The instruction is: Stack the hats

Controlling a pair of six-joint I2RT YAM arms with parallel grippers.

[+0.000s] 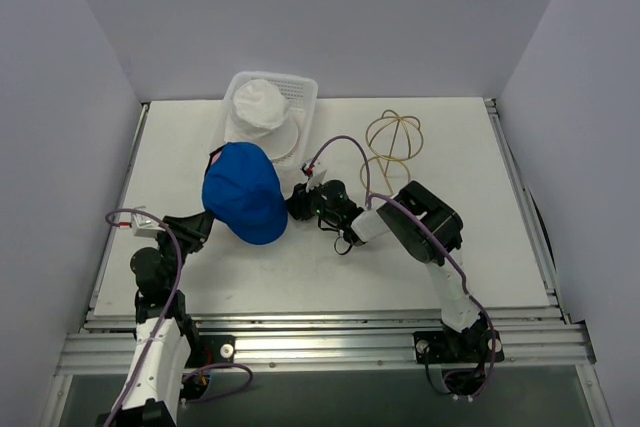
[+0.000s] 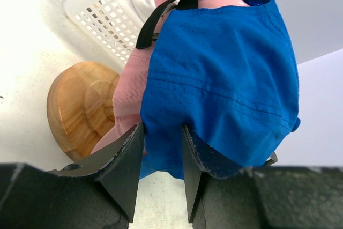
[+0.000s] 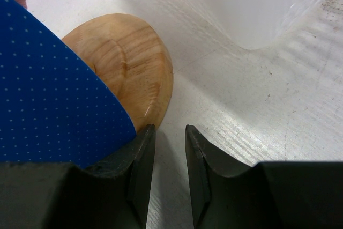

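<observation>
Royal blue cap (image 1: 245,192) sits near the middle of the table (image 1: 450,247), draped over the pink cap (image 2: 131,89), which shows only along the blue cap's left side in the left wrist view. Both rest above a round wooden disc (image 2: 80,105) that lies flat on the table surface. A black strap (image 2: 161,20) runs up the far side of the pair. The off-white hat (image 1: 258,107) lies apart from the other two, inside the white mesh basket (image 1: 300,87) at the far edge of the table, just behind the blue cap. The left gripper (image 2: 162,132) meets the blue cap at its near left edge, its jaws still apart and closing on the blue fabric that reaches into the space between them. The right gripper (image 3: 170,132) lies low on the table just beside the cap's right edge and the rim of the disc, its jaws a narrow gap apart with only bare table between them. A gold wire dome (image 1: 393,137) stands to the right of the basket, well apart from the hats.
</observation>
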